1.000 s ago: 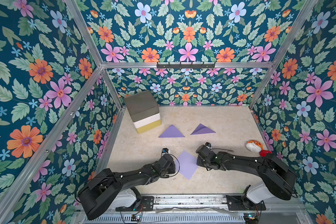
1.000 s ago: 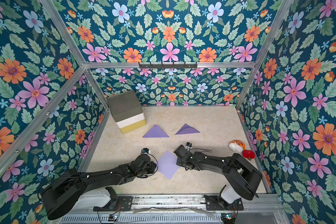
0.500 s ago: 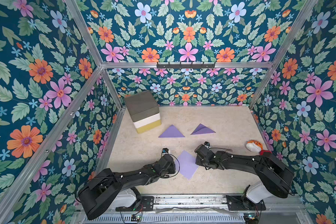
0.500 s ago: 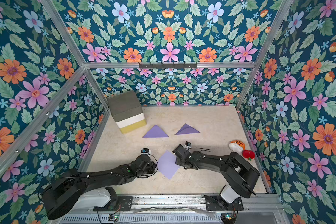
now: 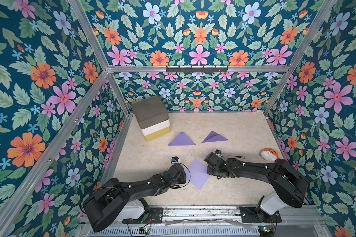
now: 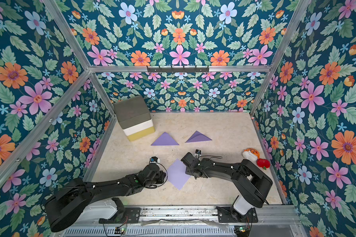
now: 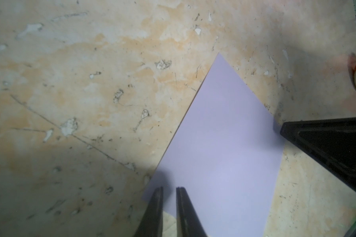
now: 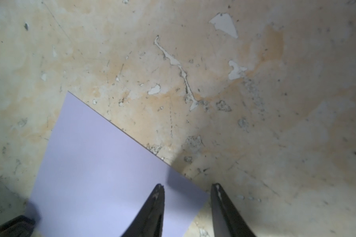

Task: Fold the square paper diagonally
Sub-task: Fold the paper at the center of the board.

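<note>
The square paper (image 5: 197, 174) (image 6: 178, 174) is a flat lilac sheet lying like a diamond near the table's front, unfolded. My left gripper (image 7: 170, 187) (image 5: 183, 175) sits low at the sheet's left corner. Its fingers stand a narrow gap apart with the paper (image 7: 224, 143) showing between the tips and nothing pinched. My right gripper (image 8: 187, 184) (image 5: 209, 170) is open astride the right corner. One fingertip (image 8: 158, 187) is over the paper (image 8: 101, 164) and the other over bare table.
Two folded lilac triangles (image 5: 181, 140) (image 5: 214, 137) lie further back. A grey, white and yellow foam block stack (image 5: 151, 117) fills the back left corner. A tiger plush (image 5: 269, 153) and a red toy (image 6: 263, 163) rest by the right wall.
My right wrist has crept slightly left toward the paper's corner. The paper and my left arm have stayed where they were.
</note>
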